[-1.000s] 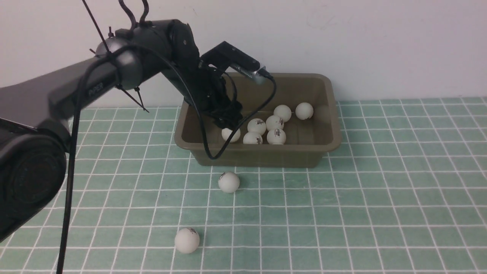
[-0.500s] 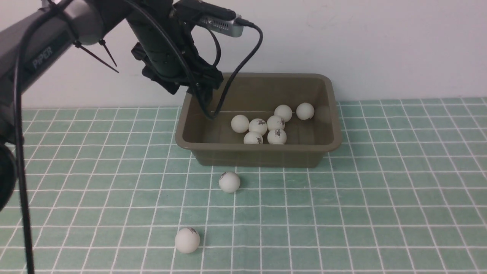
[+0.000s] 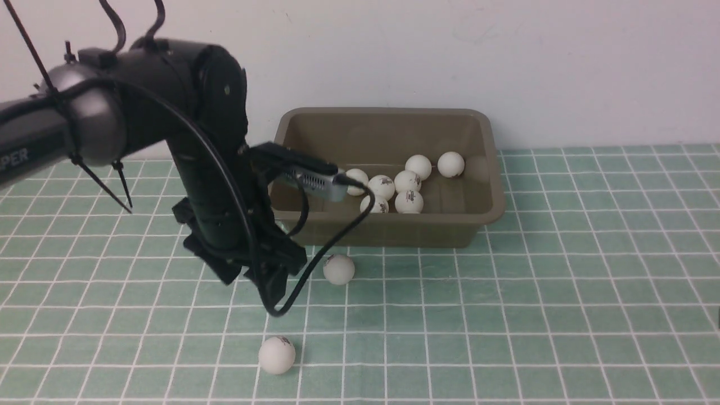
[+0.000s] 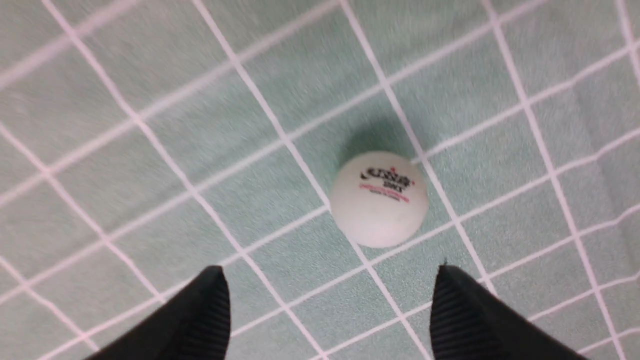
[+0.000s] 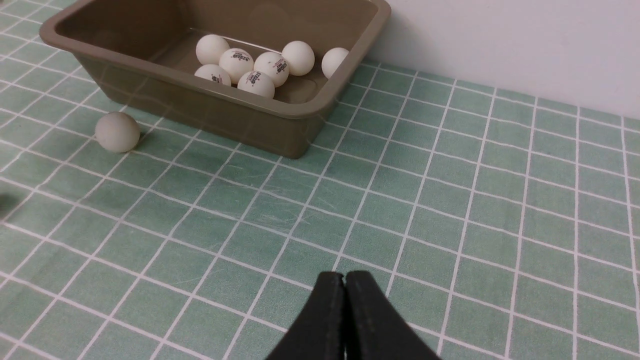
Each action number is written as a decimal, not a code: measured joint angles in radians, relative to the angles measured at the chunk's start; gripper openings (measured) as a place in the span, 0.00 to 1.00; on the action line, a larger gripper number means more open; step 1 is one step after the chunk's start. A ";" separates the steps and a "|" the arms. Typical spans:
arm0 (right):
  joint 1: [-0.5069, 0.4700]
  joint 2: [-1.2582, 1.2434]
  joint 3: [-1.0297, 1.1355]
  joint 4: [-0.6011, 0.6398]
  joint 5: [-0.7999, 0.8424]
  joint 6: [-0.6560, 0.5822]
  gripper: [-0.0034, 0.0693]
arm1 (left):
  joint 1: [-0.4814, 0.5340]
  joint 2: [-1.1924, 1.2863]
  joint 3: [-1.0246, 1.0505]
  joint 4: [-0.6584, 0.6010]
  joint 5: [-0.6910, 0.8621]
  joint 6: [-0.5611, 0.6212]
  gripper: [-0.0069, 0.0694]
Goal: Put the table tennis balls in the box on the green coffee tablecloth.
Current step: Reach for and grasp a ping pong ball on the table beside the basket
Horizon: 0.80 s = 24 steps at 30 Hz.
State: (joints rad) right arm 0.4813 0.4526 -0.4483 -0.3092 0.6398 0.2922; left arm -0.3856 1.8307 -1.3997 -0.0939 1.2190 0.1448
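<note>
The left tool [image 4: 330,272] points down over the bench, its two black ribbed fingers [image 4: 200,320] spread wide with nothing between them. Just beyond the fingertips, clear of both, a small matte white table tennis ball [image 4: 379,199] lies on the cloth. It carries a dark logo over a thin red line, too blurred to read. On the grey left arm [image 3: 84,124], white letters reading "PER" show at the frame's edge.

The front view shows two loose balls on the flat teal-green tablecloth [image 3: 562,281] with its grid of thin white lines. One ball [image 3: 338,269] is near the box's front wall and close beside the tool. The other ball [image 3: 277,355] lies nearer the robot. This nearer ball is the one the wrist camera sees.

The rectangular olive-brown plastic box [image 3: 388,228] stands on the cloth against the pale wall [image 3: 562,67]. Seven white balls [image 3: 406,181] are clustered inside, toward its right half, and several bear small dark logos.

The right tool [image 5: 344,280] has its black fingers pressed together, gripping nothing, above bare cloth well apart from the box.
</note>
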 joint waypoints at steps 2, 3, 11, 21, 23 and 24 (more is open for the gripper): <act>0.000 0.000 0.000 0.006 0.000 0.000 0.03 | 0.000 0.000 0.042 -0.010 -0.028 0.000 0.72; 0.000 0.000 0.000 0.009 0.000 0.000 0.03 | 0.000 0.000 0.062 -0.014 -0.048 0.000 0.72; 0.000 0.000 0.000 0.030 0.000 0.000 0.03 | 0.000 0.000 0.132 -0.055 -0.157 0.007 0.72; 0.000 0.000 0.000 0.037 0.000 0.000 0.03 | -0.001 0.024 0.139 -0.130 -0.185 0.029 0.72; 0.000 0.000 0.000 0.037 0.000 0.000 0.03 | -0.001 0.037 0.139 -0.131 -0.188 0.029 0.72; 0.000 0.000 0.000 0.037 0.000 0.000 0.03 | -0.001 0.045 0.139 -0.131 -0.191 0.029 0.72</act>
State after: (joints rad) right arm 0.4813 0.4526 -0.4483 -0.2718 0.6398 0.2925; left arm -0.3867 1.8756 -1.2604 -0.2246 1.0283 0.1734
